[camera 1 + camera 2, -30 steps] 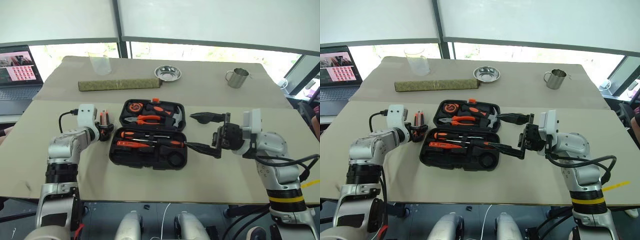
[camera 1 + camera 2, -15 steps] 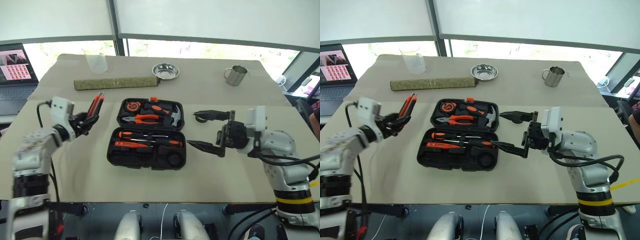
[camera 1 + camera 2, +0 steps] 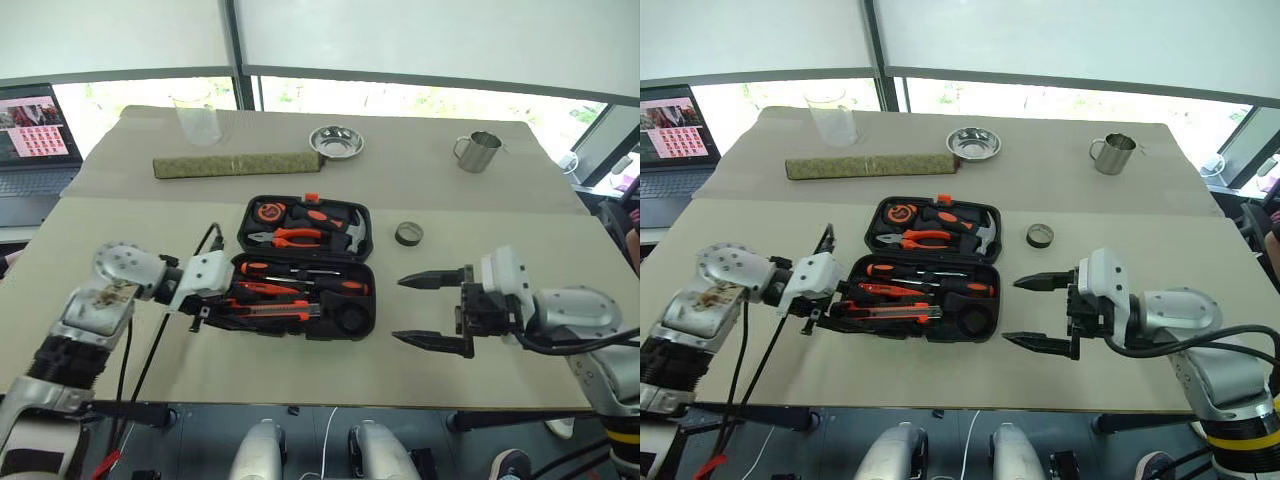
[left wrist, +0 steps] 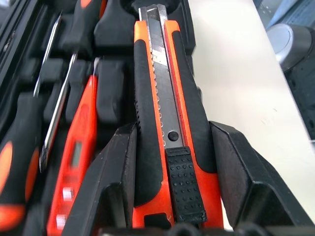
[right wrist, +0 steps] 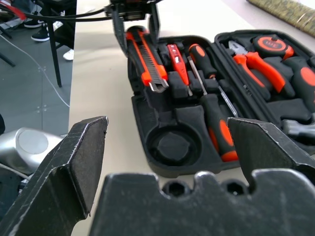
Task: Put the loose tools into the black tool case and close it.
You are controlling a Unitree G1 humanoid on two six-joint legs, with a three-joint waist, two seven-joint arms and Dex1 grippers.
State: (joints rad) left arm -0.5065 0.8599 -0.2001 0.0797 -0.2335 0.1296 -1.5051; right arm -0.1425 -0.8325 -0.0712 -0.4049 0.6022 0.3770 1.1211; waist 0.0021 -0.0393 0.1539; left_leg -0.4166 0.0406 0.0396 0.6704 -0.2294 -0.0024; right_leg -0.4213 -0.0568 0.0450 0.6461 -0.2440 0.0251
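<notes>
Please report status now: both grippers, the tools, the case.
Left gripper shut on orange-black utility knife, over open black plastic tool case. Right gripper open, empty. Small dark tape roll outside, on table.

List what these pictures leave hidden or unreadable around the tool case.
- Left gripper: shut on the utility knife; left wrist view cuts off its rear end, and whether it sits in its slot is unclear.
- Tape roll: too small for detail.
- Black tool case: orange latch too small.

Orange-black utility knife (image 4: 167, 128); black tool case (image 3: 352, 325).
</notes>
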